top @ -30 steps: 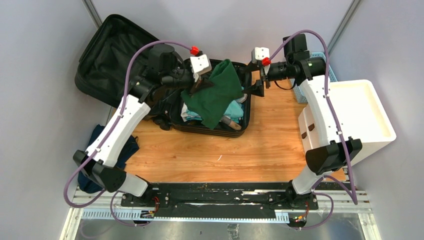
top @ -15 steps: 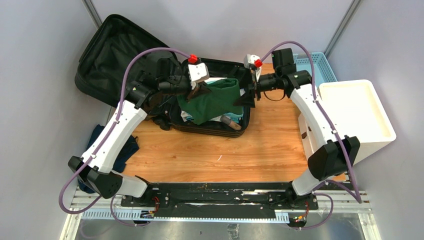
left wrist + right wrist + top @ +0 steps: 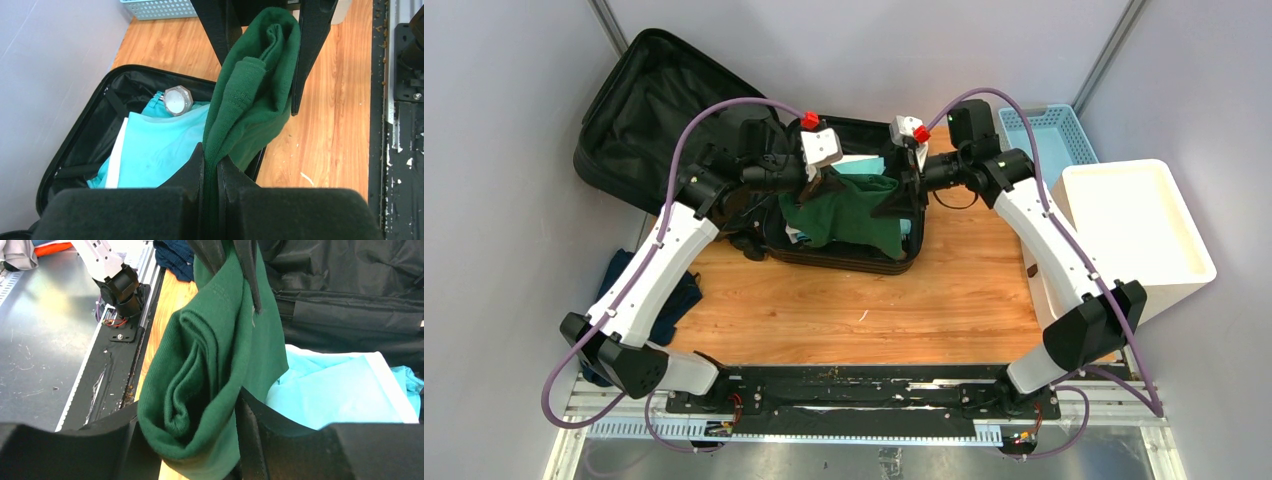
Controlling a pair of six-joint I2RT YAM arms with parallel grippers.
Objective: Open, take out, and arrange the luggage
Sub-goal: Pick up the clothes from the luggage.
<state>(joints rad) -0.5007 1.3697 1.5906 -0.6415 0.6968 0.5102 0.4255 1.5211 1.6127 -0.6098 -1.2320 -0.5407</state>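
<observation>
The luggage point(image 3: 639, 110), a large black suitcase, lies open at the back of the table, its lid leaning on the left wall. Its base point(image 3: 844, 262) holds folded clothes. A dark green garment point(image 3: 849, 210) hangs over the base. My left gripper point(image 3: 822, 185) is shut on the garment's upper edge; in the left wrist view my left gripper point(image 3: 211, 152) pinches the green cloth point(image 3: 255, 90). My right gripper point(image 3: 899, 195) has come in from the right. In the right wrist view my right gripper point(image 3: 187, 415) stands open, a thick green fold point(image 3: 220, 350) between its jaws.
Light-blue clothing point(image 3: 160, 145) and a silver hexagonal object point(image 3: 176, 100) lie in the suitcase base. A light-blue mesh basket point(image 3: 1042, 130) stands at the back right, and a white drawer unit point(image 3: 1134, 225) on the right. A dark blue cloth point(image 3: 619, 275) lies off the table's left edge.
My right gripper has moved left from the suitcase's right rim onto the green garment. The left gripper still holds the garment, which now hangs bunched over the base.
</observation>
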